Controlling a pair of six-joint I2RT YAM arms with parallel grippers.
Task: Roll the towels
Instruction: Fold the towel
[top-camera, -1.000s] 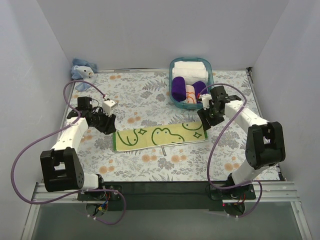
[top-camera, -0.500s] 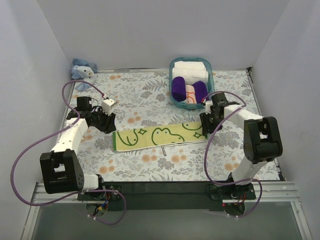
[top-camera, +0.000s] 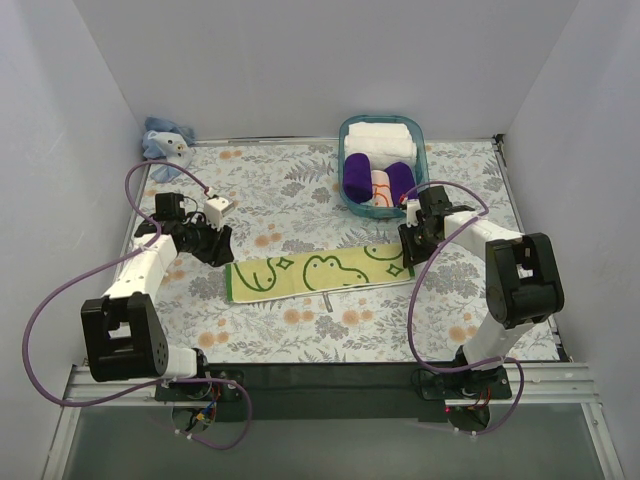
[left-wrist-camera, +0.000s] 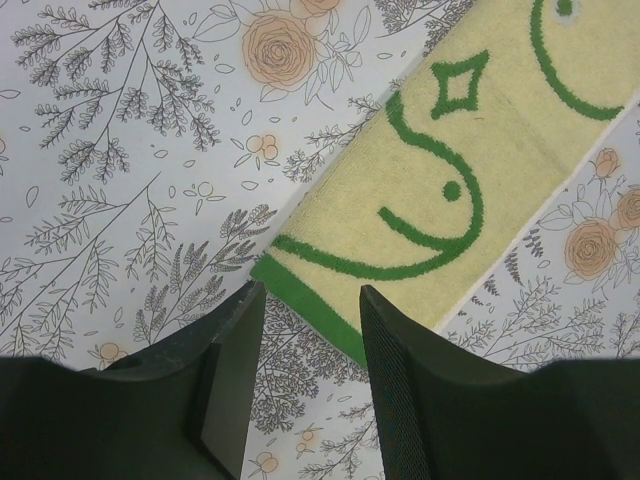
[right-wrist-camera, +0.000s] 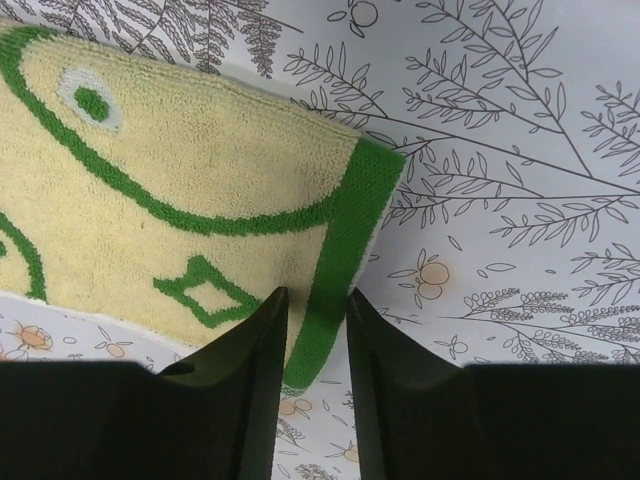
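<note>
Here the left gripper (left-wrist-camera: 305, 300) stands half-wide at the left edge of the yellow-green towel (left-wrist-camera: 480, 150); the right gripper (right-wrist-camera: 315, 305), narrow, straddles its right edge, grip unclear; flowered table (left-wrist-camera: 100, 150) beyond both.

Towel (right-wrist-camera: 180, 200) hem end hid in R hand (right-wrist-camera: 315, 300), maybe pinched.

Pale yellow-green towel (top-camera: 320, 268): unrolled, lying flat as a long strip running left to right across the middle of the floral surface (top-camera: 290, 195), its right end angled slightly toward the back. The face carries dark green swirls, diamonds and dots, with a solid green band along each short end. Light blue and white towel (top-camera: 166, 140): crumpled in a heap at the far left corner, well apart from the first.
</note>
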